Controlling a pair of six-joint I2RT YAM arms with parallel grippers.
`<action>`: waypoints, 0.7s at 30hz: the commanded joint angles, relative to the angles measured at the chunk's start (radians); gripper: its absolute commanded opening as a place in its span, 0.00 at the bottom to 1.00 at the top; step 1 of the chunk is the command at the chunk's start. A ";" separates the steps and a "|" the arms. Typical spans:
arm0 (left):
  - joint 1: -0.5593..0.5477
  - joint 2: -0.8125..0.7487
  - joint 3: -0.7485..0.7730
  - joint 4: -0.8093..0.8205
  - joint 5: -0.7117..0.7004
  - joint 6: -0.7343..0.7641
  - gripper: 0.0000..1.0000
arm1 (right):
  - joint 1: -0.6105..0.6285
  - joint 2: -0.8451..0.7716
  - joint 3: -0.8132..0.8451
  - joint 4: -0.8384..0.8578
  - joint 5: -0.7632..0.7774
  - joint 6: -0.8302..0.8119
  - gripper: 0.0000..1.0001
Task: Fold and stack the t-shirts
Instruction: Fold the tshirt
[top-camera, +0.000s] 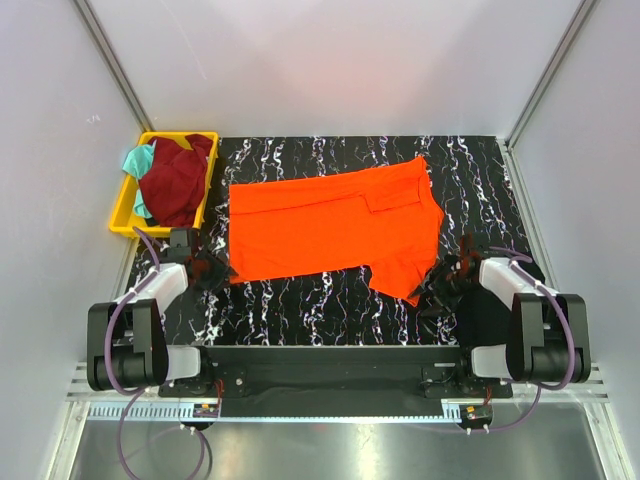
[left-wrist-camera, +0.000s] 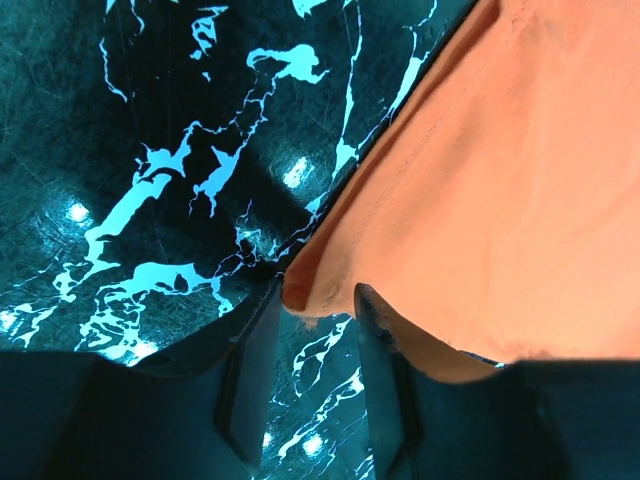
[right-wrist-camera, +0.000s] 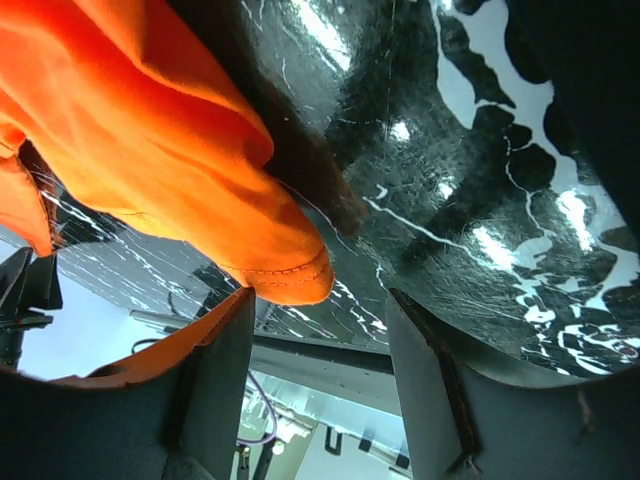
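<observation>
An orange t-shirt (top-camera: 330, 220) lies spread flat on the black marbled table (top-camera: 330, 310). My left gripper (top-camera: 213, 272) is at its near left corner. In the left wrist view the jaws (left-wrist-camera: 318, 292) are open, and the shirt's corner (left-wrist-camera: 300, 290) lies between the fingertips without being pinched. My right gripper (top-camera: 441, 281) is at the shirt's near right corner. In the right wrist view the jaws (right-wrist-camera: 315, 295) are wide open, and a hemmed orange fold (right-wrist-camera: 285, 265) hangs by the left finger (right-wrist-camera: 225, 350).
A yellow bin (top-camera: 122, 205) at the table's far left holds a maroon garment (top-camera: 178, 180) and a teal one (top-camera: 138, 158). Grey walls enclose the table on three sides. The arms' bases sit at the near edge.
</observation>
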 joint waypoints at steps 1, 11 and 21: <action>0.003 -0.004 0.000 0.022 -0.019 0.002 0.39 | -0.007 0.019 0.019 0.031 -0.019 0.011 0.62; 0.003 0.030 0.035 0.019 0.004 0.057 0.00 | -0.007 0.062 0.028 0.070 0.030 0.043 0.46; 0.003 -0.001 0.037 -0.004 0.011 0.108 0.00 | -0.007 0.042 0.043 0.035 0.042 0.023 0.00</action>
